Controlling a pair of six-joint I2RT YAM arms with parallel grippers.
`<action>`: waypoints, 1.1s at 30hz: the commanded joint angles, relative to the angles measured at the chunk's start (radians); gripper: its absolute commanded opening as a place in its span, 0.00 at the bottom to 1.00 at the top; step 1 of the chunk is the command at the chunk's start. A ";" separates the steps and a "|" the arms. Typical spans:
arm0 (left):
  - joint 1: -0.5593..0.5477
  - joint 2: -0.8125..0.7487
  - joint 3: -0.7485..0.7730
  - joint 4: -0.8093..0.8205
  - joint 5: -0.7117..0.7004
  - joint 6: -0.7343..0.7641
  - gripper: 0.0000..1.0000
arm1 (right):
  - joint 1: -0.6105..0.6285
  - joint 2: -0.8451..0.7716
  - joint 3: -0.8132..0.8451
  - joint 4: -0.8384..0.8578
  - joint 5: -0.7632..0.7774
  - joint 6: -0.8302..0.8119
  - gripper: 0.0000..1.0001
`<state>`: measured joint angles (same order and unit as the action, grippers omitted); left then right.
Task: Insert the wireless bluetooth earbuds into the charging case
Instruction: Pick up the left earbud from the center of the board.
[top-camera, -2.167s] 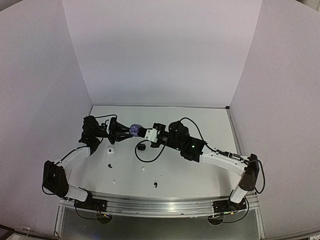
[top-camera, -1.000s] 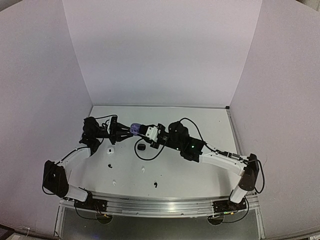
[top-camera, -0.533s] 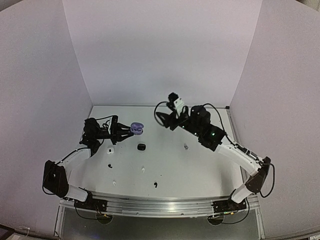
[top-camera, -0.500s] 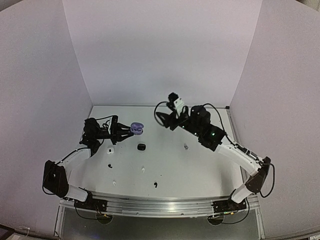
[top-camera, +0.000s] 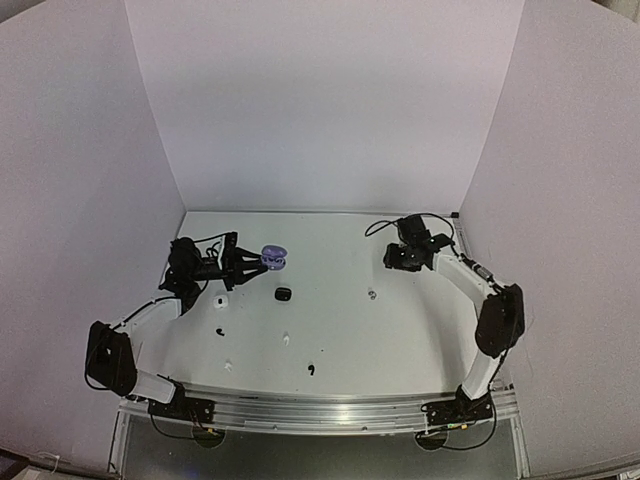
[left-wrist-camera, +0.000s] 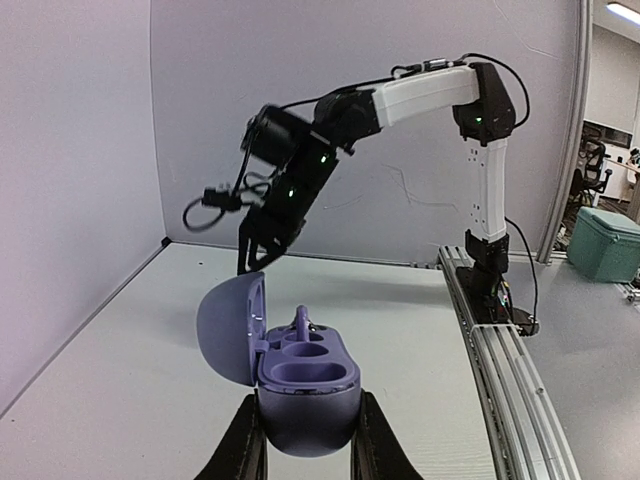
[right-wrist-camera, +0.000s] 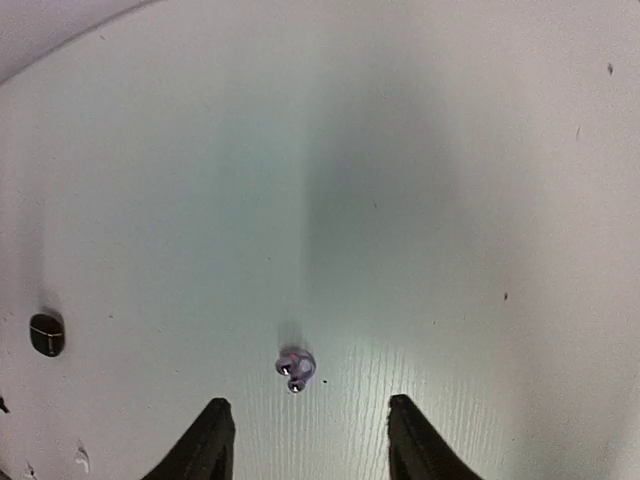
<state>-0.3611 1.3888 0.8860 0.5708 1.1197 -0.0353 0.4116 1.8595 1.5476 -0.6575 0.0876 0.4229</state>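
Case (left-wrist-camera: 305, 385) in left claw (left-wrist-camera: 305, 455), earbud (right-wrist-camera: 295, 368) on table (right-wrist-camera: 420, 180)

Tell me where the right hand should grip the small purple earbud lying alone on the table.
Probably pinch the purple earbud across its rounded body, coming straight down from above with the right hand. It lies alone on the table with bare surface on both sides, so each finger has room.

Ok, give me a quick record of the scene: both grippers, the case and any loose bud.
left gripper: shut on the charging case
charging case: purple, lid open, seated bud in one slot, another slot empty
right gripper: open, empty
loose earbud: on the table, just ahead of the right gripper
black item: on the table, apart
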 joint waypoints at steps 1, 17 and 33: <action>0.001 -0.029 0.005 -0.009 -0.020 0.002 0.00 | 0.002 0.119 0.082 -0.159 -0.046 -0.025 0.35; 0.007 -0.023 0.015 -0.023 -0.028 0.009 0.00 | -0.006 0.309 0.126 -0.161 -0.163 -0.061 0.33; 0.008 -0.024 0.011 -0.017 -0.028 0.014 0.00 | 0.021 0.386 0.144 -0.160 -0.138 -0.055 0.26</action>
<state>-0.3588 1.3880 0.8860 0.5404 1.0958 -0.0269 0.4168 2.2058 1.6590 -0.8030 -0.0538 0.3677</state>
